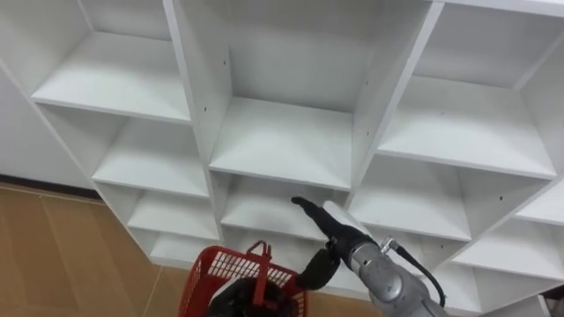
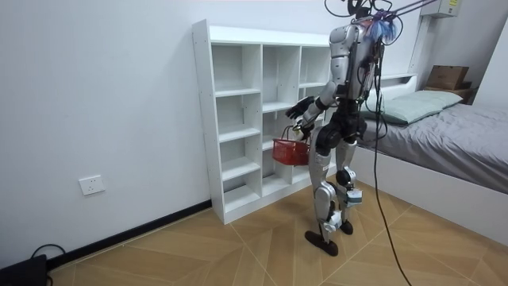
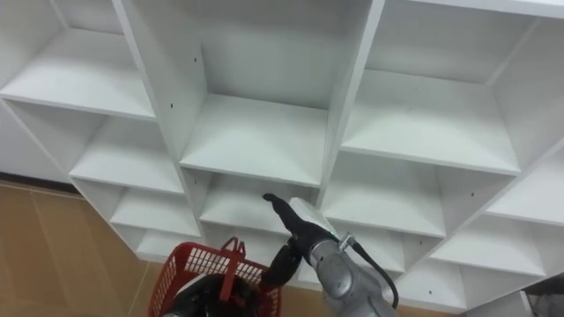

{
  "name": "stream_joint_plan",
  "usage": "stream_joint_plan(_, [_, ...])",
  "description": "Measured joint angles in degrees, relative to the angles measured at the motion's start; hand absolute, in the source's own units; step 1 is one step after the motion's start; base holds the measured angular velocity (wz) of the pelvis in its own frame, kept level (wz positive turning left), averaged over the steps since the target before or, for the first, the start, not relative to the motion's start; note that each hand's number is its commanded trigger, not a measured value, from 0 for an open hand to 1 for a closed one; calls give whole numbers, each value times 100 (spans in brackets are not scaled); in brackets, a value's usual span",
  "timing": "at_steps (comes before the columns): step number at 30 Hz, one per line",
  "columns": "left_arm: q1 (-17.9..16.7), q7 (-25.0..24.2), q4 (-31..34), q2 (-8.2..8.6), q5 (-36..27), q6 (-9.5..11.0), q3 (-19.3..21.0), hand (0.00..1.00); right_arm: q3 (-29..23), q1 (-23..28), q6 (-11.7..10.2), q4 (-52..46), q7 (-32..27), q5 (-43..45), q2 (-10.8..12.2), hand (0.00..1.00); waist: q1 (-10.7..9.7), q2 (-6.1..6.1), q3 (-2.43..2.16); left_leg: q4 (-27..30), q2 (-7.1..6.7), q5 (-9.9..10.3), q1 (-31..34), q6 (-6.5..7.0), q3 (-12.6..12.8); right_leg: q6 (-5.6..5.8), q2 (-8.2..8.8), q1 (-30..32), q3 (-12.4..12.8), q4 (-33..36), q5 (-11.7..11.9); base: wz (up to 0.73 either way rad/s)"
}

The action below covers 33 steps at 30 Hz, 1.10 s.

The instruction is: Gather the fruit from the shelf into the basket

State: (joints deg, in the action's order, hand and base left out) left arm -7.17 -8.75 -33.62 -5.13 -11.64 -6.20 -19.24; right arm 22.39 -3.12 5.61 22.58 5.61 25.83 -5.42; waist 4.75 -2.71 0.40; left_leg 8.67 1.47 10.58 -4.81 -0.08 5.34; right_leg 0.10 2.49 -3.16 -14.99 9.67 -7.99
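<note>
While the robot stands right in front of the white closet (image 2: 254, 119), I look from left to right. On the left the shelves are bare, just white boards with nothing on them. In the middle it is the same, and on the right too (I can find no fruit on any shelf that I can see).

Low down hangs a red basket (image 1: 231, 277), and its handle (image 1: 262, 261) sticks up. Something dark sits in it, but I cannot tell if it is fruit or part of the robot. In the room view the left hand (image 2: 295, 127) is at the basket's handle and seems to carry it, though I cannot tell how its fingers lie.

Next to the basket, a bit to the right, is the right hand (image 1: 328, 224). It reaches toward a lower middle shelf with its fingers out straight and flat. It holds nothing.

So how far along is the job? I think it could be nearly over, with the fruit already picked, or the fruit may sit on a shelf I cannot see. The shelves alone do not tell me which
</note>
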Motion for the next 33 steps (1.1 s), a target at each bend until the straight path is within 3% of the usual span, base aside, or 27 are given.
stream_joint_plan(6, [-15, 278, -15, -5, -11, 110, 387, 100, -376, 295, -316, -102, -329, -347, -42, 0, -154, 12, 17, -2, -1, 0, -82, 0, 3, 2, -7, -76, 73, -1, -1, -1])
stream_joint_plan(10, [-47, 367, -88, -24, -6, 169, 779, 100, -889, 606, -372, -241, -365, -501, -69, 0, -151, 48, 31, -36, 15, 7, -156, 7, 101, -2, -41, -71, 201, -1, 1, -12])
stream_joint_plan(15, [-120, 445, -366, -25, -1, 287, 1167, 100, -1286, 825, -574, -315, -498, -732, -101, 0, -298, 118, 16, -48, 16, 7, -190, 7, 107, -3, -46, -90, 228, -4, 2, -2])
stream_joint_plan(21, [-133, 623, -628, -37, -13, 310, 1558, 100, -1725, 1122, -816, -143, -946, -1457, -115, 0, -318, 134, 11, -48, 19, 7, -229, 7, 168, -2, -54, -74, 295, -12, 1, -5])
stream_joint_plan(26, [-140, 819, -731, -40, -8, 430, 1787, 100, -1811, 1167, -825, -30, -1138, -2181, -218, 0, -328, 180, -6, -110, 26, 7, -346, 6, 266, -3, -74, -103, 419, 5, 2, -12])
stream_joint_plan(28, [-138, 840, -1014, -51, -8, 582, 1803, 100, -1883, 1162, -969, 268, -1200, -2511, -215, 0, -380, 189, -4, -136, 35, 12, -457, 1, 291, -1, -87, -182, 449, -9, 0, -7])
stream_joint_plan(33, [-289, 945, -1501, -63, -5, 668, 1968, 100, -2076, 1252, -1041, 904, -1246, -3237, -215, 0, -460, 213, -18, -139, 76, 70, -483, -16, 366, -6, -129, -186, 486, -11, -10, -6])
